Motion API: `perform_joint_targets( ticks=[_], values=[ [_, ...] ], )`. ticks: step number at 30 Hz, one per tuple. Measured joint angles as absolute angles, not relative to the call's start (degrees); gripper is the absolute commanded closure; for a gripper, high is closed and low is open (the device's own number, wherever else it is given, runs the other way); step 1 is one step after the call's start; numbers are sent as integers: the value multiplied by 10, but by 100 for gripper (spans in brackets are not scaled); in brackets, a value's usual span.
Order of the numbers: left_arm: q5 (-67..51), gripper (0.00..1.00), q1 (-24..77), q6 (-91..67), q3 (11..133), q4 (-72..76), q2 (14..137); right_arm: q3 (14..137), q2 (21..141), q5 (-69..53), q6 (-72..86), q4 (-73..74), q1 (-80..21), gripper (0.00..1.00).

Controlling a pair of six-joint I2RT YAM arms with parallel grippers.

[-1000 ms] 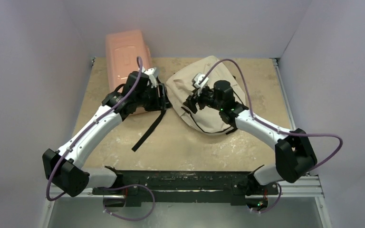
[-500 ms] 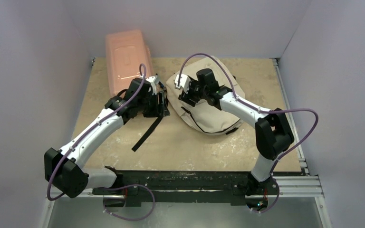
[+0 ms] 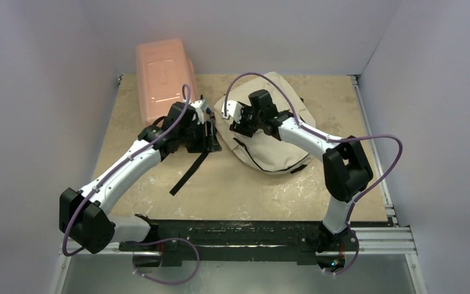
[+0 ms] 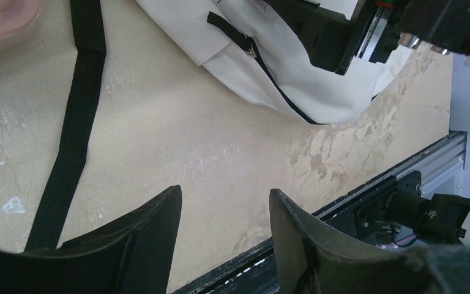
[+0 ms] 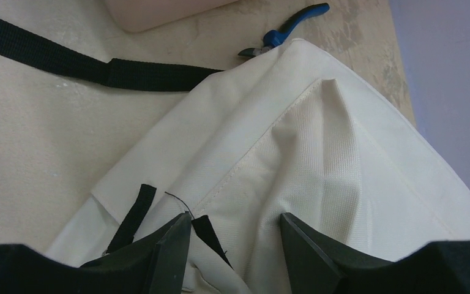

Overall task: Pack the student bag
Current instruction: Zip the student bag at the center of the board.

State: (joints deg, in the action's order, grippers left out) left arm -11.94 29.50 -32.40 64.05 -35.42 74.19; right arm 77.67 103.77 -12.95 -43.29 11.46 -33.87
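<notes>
**Both grippers found open at the backpack**

From the top external camera, a cream-beige soft fabric backpack (image 3: 278,153) was seen lying on the beige stone-patterned table (image 3: 238,190), near its far edge and right of the middle. A rigid pink plastic box (image 3: 162,70) was placed at the far left corner. The left gripper (image 3: 211,131) was held just beside the backpack's left side, and the right gripper (image 3: 235,119) was set over its top left part. A long black webbing strap (image 3: 190,171) was stretched toward the near edge.

In the left wrist view, the left gripper's fingers were spread apart over bare table, with nothing between them. A black zipper (image 4: 269,73) was seen running across the fabric.

In the right wrist view, the right gripper's fingers were parted over the fabric; contact could not be judged. Blue-handled pliers (image 5: 294,21) were partly hidden under the backpack's edge.
</notes>
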Motion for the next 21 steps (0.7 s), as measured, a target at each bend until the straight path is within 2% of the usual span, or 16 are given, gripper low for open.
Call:
perform_joint_targets(
  ticks=[3,5,9,14,21],
  values=[
    [-121,47,295,-324,639,-353,745,776,1039,-111,-448,114,-346,45],
    [-122,47,295,-324,639,-352,747,766,1039,-88,-459,102,-354,55],
    [-122,47,295,-325,639,-352,752,750,1039,-42,-476,69,-368,70],
    [-135,49,295,-344,639,-342,762,740,1039,-21,-480,38,-369,100],
    [-194,51,289,-406,643,-289,822,738,1033,-79,-418,30,-350,100]
  ],
)
